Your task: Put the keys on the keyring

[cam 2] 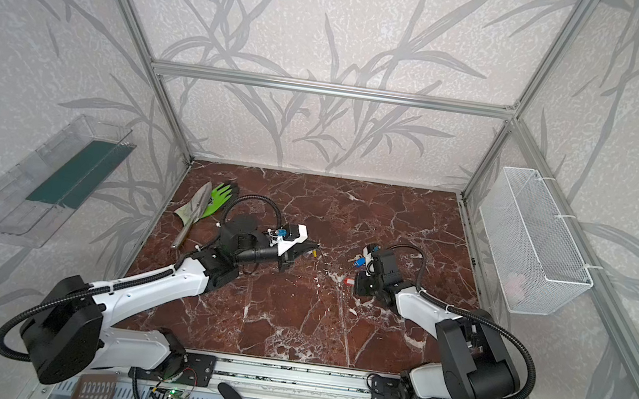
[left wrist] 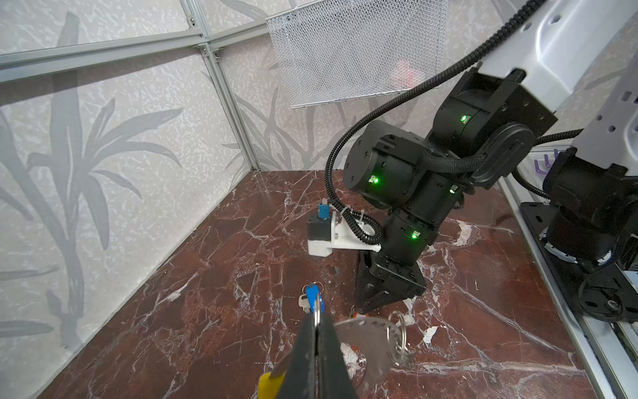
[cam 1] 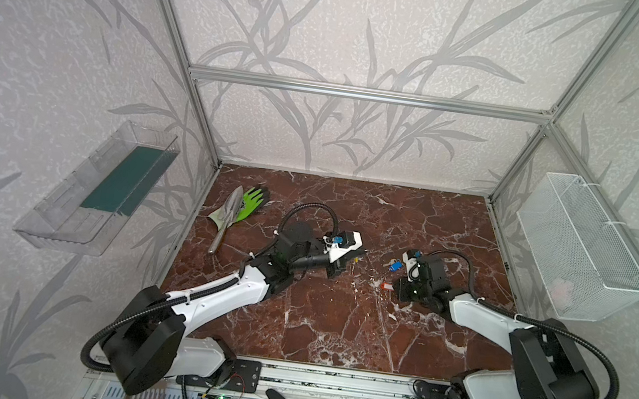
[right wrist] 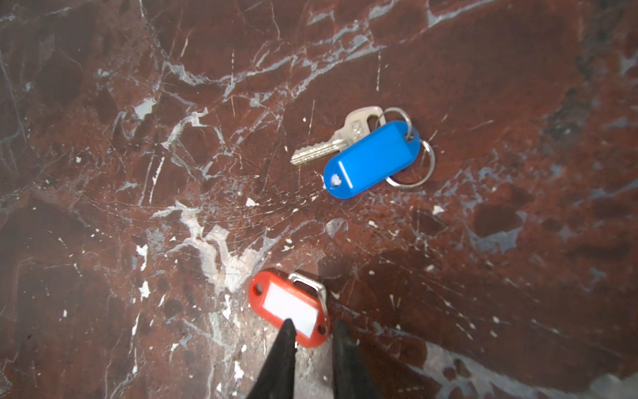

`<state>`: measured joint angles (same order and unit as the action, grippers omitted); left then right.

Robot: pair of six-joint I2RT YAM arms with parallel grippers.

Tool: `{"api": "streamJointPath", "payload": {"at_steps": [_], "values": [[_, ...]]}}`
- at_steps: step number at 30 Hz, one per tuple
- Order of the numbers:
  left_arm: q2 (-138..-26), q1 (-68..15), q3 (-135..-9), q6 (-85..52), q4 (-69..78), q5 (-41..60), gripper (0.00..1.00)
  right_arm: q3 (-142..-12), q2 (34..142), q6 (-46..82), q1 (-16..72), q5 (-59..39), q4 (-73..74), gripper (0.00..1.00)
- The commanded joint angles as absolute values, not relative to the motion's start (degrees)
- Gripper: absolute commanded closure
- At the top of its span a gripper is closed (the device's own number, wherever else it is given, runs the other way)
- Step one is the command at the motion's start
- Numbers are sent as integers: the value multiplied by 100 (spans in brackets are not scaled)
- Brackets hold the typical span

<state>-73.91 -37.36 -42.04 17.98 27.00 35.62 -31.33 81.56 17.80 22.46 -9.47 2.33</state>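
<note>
Fingers (right wrist: 288,333) astride red white-labelled tag (right wrist: 276,297)

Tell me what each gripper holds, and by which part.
Left gripper, shut, pinches the keyring by its thin grey band, edge-on between the fingers. Right gripper holds nothing: jaws apart around one end of the red tag.

Grey leaf-patterned walls (cam 1: 374,27) are enclosing a red-brown marbled bench (cam 1: 313,325); a clear tray (cam 1: 69,209) is hanging left, a white wire basket (cam 1: 579,251) right.
</note>
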Motion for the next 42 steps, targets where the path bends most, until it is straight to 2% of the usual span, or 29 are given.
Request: {"api": "streamJointPath", "payload": {"at_steps": [1, 12, 24, 30, 36, 42], "values": [[-7288, -3715, -4209, 1872, 2778, 3586, 100, -3149, 8209, 1768, 2276, -858, 291, 80], [-7317, -3703, -4199, 1896, 2795, 3568, 100, -3203, 8431, 1701, 2311, -877, 338, 83], [-7354, -3688, -4235, 1951, 2811, 3568, 100, -3258, 8251, 1373, 2477, -880, 263, 100], [-7373, -3674, -4237, 1951, 2823, 3596, 100, -3230, 7796, 1023, 2602, -824, 60, 100], [-7361, -3681, -4239, 1952, 2824, 3637, 100, -3188, 7462, 862, 2608, -1149, 98, 100], [-7299, -3676, -4236, 2030, 2701, 3722, 100, -3108, 6926, 329, 2619, -2180, 470, 100]]}}
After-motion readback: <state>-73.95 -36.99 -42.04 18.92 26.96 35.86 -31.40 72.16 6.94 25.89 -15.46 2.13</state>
